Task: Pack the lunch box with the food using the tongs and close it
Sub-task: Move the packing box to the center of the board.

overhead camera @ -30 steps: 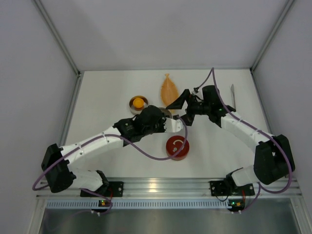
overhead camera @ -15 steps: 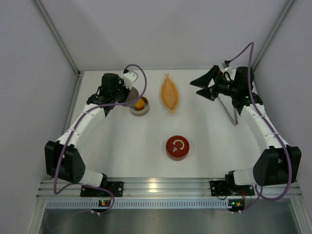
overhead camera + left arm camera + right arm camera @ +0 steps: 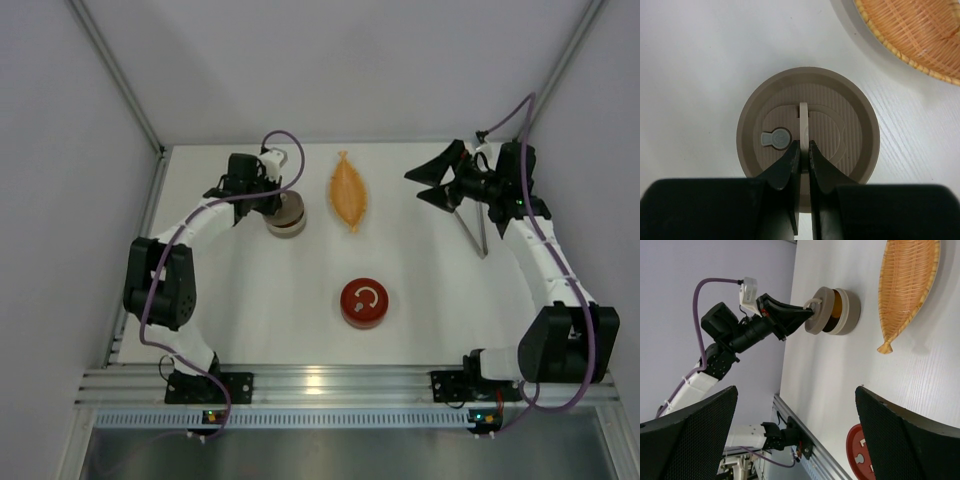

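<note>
A round beige lid point(image 3: 840, 125) hangs just over the lunch box tin point(image 3: 854, 312) at the back left. My left gripper point(image 3: 804, 150) is shut on the lid's upright handle tab. In the right wrist view the lid point(image 3: 819, 310) stands slightly off the tin, and orange food point(image 3: 836, 307) shows in the gap. From above, the lid point(image 3: 290, 215) hides the tin's contents. The silver tongs point(image 3: 478, 228) lie on the table at the back right. Just left of them my right gripper point(image 3: 434, 180) is raised, open and empty.
A flat orange leaf-shaped woven dish point(image 3: 349, 190) lies at the back middle. A round red-lidded tin point(image 3: 363, 302) stands near the front middle. Grey walls close in the table on the left, back and right.
The left arm swung from mid-table to the back left, and the beige lid now covers the tin that showed orange food. The right arm went to the back right, still open.
</note>
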